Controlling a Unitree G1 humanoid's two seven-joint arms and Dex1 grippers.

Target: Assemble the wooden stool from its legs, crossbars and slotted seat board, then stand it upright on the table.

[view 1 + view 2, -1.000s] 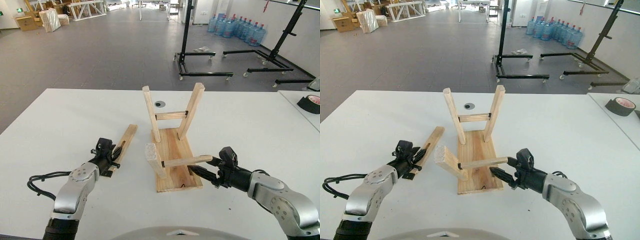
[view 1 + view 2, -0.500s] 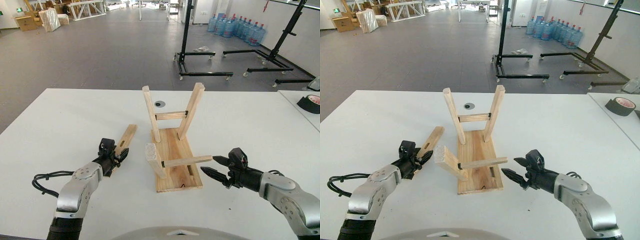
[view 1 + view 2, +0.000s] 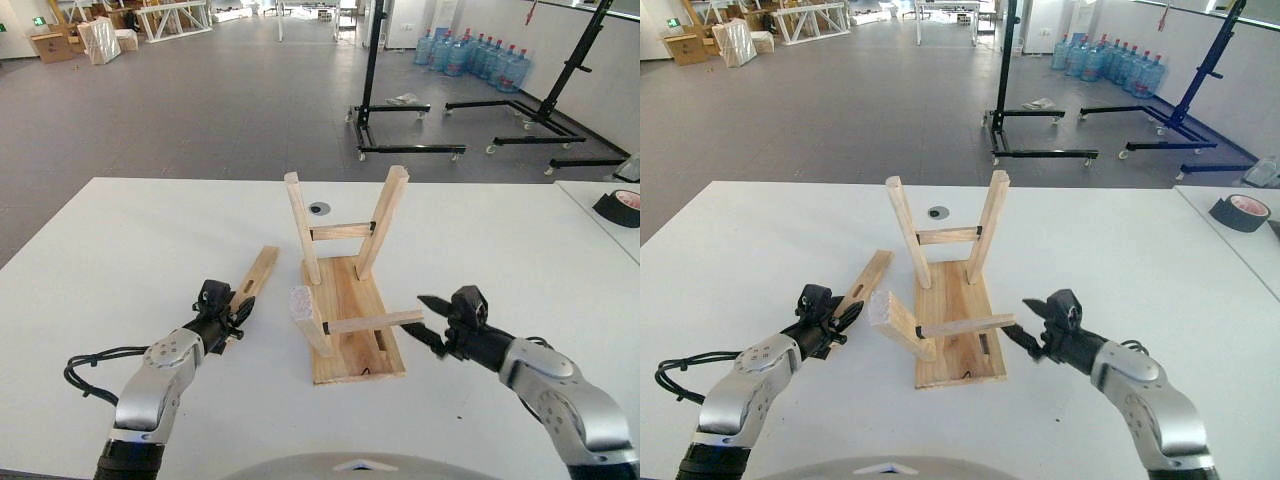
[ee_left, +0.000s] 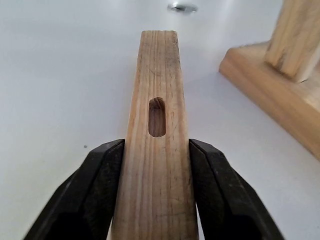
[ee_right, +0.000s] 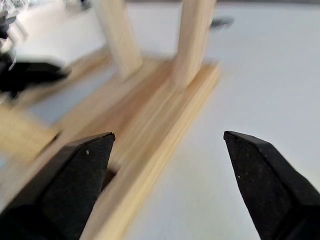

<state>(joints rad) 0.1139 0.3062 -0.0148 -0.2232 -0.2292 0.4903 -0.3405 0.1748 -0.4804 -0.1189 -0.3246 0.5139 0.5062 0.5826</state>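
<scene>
Right gripper: where the seat board's near right corner ends, we see the right gripper (image 3: 414,318) just right of it, its fingers spread wide and holding nothing.
Left gripper: left of the seat board, we see the left gripper (image 4: 156,144) clamped on the near end of the loose leg (image 3: 252,279).
Seat board: we find the seat board (image 3: 352,300) flat on the white table (image 3: 140,240).
Near leg: the near leg (image 3: 308,318) tilts at the board's near left corner.
Near crossbar: the near crossbar (image 3: 372,322) runs from that leg across the board; its free end lies by the right gripper's fingertips, and we cannot tell whether they touch.
Loose leg: it lies flat left of the board, slot upward.
Far legs: the far left leg (image 3: 301,226) and far right leg (image 3: 383,220) rise from the board's far end, joined by the far crossbar (image 3: 341,231).
Grommet: a grommet (image 3: 319,208) sits beyond the board.
Tape roll: a tape roll (image 3: 620,207) lies well right of the board.
</scene>
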